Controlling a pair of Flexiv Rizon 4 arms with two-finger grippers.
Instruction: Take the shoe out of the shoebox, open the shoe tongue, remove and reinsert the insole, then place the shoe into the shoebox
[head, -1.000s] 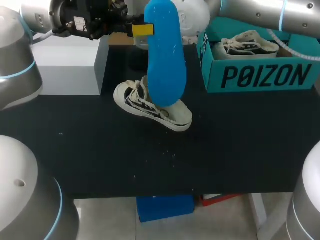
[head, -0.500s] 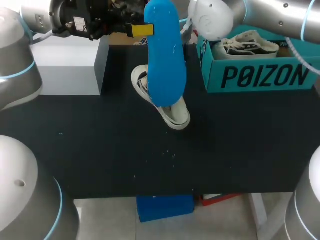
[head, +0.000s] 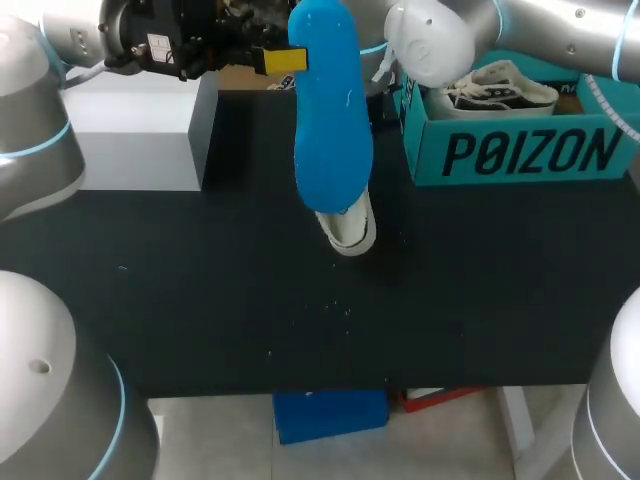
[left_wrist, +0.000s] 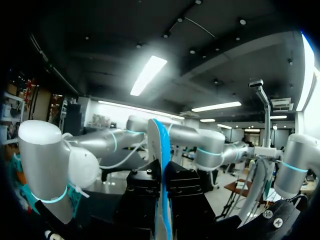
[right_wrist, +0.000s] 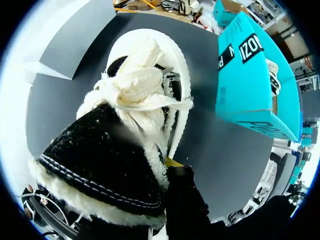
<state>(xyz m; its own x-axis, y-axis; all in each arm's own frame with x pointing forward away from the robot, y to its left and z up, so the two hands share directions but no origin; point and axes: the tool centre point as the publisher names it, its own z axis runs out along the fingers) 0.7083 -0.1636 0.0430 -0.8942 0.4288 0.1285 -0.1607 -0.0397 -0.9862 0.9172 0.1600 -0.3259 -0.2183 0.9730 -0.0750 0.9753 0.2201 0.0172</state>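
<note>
Left wrist view | insole (left_wrist: 162, 160) edge-on, clamped between left jaws

A white block (head: 130, 125) with a grey side stood at the far left of the black table (head: 200, 320).

Even overhead light: black table (head: 200, 300) matte and dark, blue insole (head: 332, 110) brightly lit, right arm's white joint (head: 432, 42) nearly washed out.

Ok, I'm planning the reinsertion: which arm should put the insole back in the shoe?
Left. The left jaws clamp the insole, which hangs over the shoe; the right jaws are busy holding that shoe.
</note>
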